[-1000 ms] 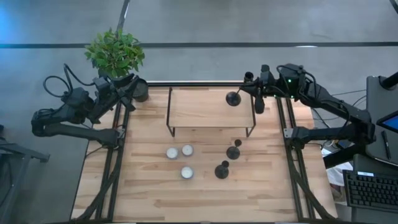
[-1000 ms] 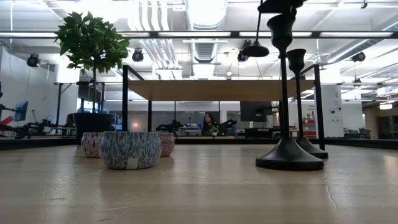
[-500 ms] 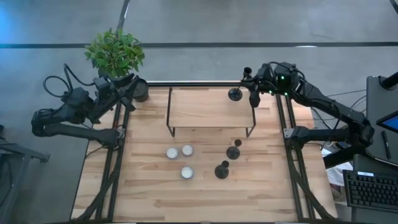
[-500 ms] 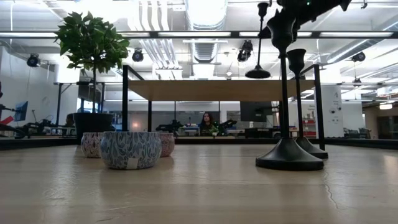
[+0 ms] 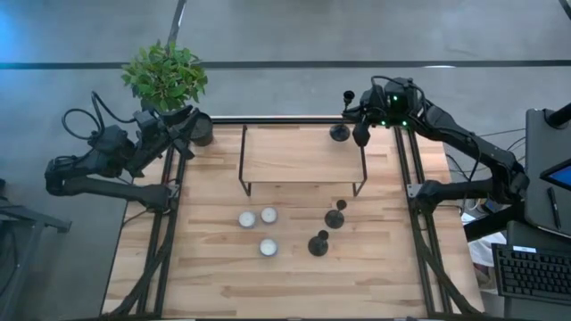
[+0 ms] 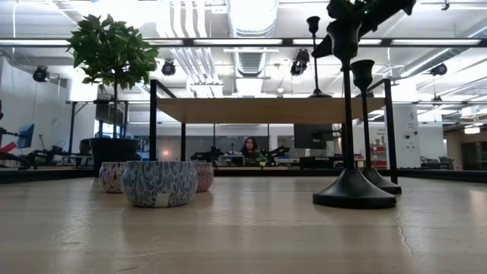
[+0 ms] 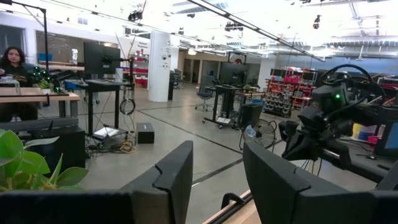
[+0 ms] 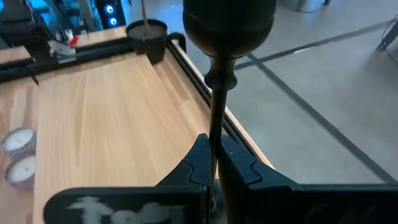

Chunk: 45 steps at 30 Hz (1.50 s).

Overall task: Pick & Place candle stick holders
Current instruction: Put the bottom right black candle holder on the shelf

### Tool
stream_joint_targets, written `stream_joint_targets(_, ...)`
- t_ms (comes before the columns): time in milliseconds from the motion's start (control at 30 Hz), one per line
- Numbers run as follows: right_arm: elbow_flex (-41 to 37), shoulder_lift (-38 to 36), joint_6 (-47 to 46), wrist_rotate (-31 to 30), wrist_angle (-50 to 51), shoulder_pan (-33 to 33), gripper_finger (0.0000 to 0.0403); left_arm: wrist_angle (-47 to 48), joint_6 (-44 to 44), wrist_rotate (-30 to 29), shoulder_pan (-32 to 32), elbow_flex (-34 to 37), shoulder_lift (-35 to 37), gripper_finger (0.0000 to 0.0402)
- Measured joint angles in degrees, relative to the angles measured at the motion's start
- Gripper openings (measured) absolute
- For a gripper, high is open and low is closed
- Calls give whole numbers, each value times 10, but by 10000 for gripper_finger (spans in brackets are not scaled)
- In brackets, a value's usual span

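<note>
My right gripper (image 5: pixel 360 134) is shut on a black candle stick holder (image 5: pixel 341 131) over the far right corner of the raised wooden shelf (image 5: pixel 294 159). Its cup (image 8: pixel 229 25) shows large in the right wrist view. In the low view its disc base (image 6: pixel 318 94) is level with the shelf top. Two more holders (image 5: pixel 335 217) (image 5: pixel 318 242) stand on their disc bases on the table in front of the shelf. My left gripper (image 7: pixel 217 180) is open and empty by the plant pot (image 5: pixel 202 130) at the far left corner. My right gripper pinches the holder's thin stem (image 8: pixel 215 134) between its two fingers, below the cup. The fingers come from the table's right side and lie across the stem. The holder stands upright, its base at the shelf top; whether it touches the wood I cannot tell.
Three white tealights (image 5: pixel 247 218) (image 5: pixel 268 215) (image 5: pixel 268 247) lie on the table left of the two standing holders. A leafy plant (image 5: pixel 165 76) rises from the pot. The shelf stands on thin black legs (image 5: pixel 243 183). Black rails (image 5: pixel 403 187) run along both table sides.
My right gripper has gone toward the table's far edge and down with the holder. The holder has stayed upright, and its base has come down from well above the shelf to the level of the shelf top near the far right corner.
</note>
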<state>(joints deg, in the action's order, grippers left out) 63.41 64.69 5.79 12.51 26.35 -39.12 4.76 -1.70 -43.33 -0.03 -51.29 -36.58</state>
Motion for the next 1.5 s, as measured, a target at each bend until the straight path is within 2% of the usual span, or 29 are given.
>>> stream_joint_targets(633, -70, -69, -5, 2, -30, -18, 8, 0, 0, 0, 0, 0, 0, 149)
stream_joint_targets(900, -94, -68, -20, 28, -63, -36, 8, 0, 0, 0, 0, 0, 0, 149)
stream_joint_targets(1500, -99, -46, -28, 58, -65, -56, 8, 0, 0, 0, 0, 0, 0, 149)
